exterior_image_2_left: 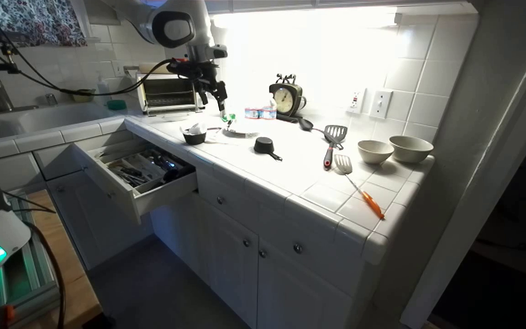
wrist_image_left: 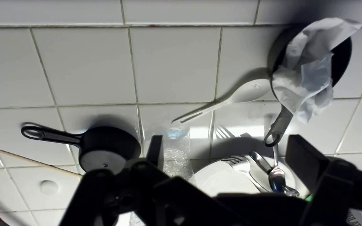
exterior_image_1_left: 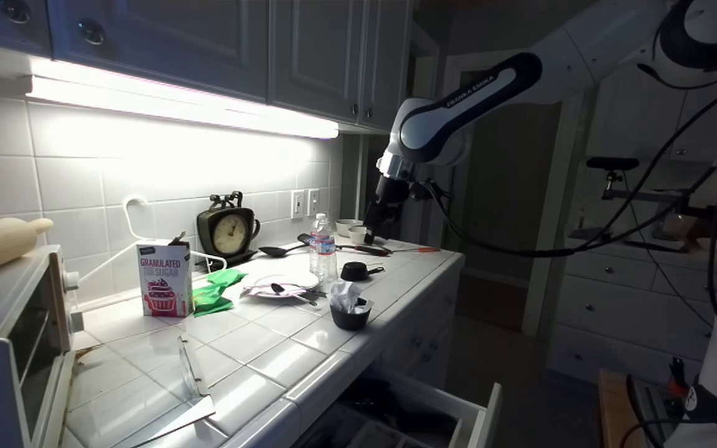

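Observation:
My gripper (wrist_image_left: 230, 153) hangs above the tiled counter with its jaws wide apart and nothing held; it also shows in both exterior views (exterior_image_1_left: 378, 224) (exterior_image_2_left: 213, 103). Between the fingers, in the wrist view, appears a white plate (wrist_image_left: 214, 182) bearing a fork (wrist_image_left: 242, 166), a spoon (wrist_image_left: 276, 180) and other cutlery. A clear water bottle (wrist_image_left: 176, 161) stands near the left finger, partly covered by it. Crumpled white paper (wrist_image_left: 313, 70) fills a black measuring cup (wrist_image_left: 342, 59), beside a white plastic spoon (wrist_image_left: 251, 91). Another black cup (wrist_image_left: 108, 141) lies upside down on the left.
Below the counter a cutlery drawer (exterior_image_2_left: 130, 198) is pulled out. Along the wall stand a sugar box (exterior_image_1_left: 164, 280), a green bag (exterior_image_1_left: 212, 295) and a dark table clock. Two bowls (exterior_image_2_left: 375, 151) and an orange-handled spatula (exterior_image_2_left: 370, 203) occupy the far end. Wall cabinets (exterior_image_1_left: 315, 56) hang above.

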{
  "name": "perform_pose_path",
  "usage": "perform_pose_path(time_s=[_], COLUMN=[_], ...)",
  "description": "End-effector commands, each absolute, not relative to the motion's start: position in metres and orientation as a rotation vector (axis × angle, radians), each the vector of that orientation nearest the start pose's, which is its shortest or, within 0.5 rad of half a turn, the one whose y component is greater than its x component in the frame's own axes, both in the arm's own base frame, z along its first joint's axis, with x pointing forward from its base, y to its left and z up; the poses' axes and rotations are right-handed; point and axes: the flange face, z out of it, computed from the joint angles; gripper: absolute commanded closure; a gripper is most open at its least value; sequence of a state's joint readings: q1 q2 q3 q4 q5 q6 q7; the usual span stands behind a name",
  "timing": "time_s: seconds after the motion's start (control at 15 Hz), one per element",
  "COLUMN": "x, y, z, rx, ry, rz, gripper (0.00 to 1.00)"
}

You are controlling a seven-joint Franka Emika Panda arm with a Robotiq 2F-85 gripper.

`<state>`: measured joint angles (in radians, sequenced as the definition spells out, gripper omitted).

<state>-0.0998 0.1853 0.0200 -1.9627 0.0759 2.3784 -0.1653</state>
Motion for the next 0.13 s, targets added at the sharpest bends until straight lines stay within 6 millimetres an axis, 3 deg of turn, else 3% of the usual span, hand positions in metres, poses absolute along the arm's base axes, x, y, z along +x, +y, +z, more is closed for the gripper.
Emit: perform_pose_path(time_s=[0.0, 0.07], x=[0.6088, 0.6082], y=[-0.0486, -0.0488], z=[0.4175, 0.4185], rx=[-3.123, -3.126], ry=[-0.118, -0.123], rz=[-0.330, -0.327], gripper=[0.00, 0.00])
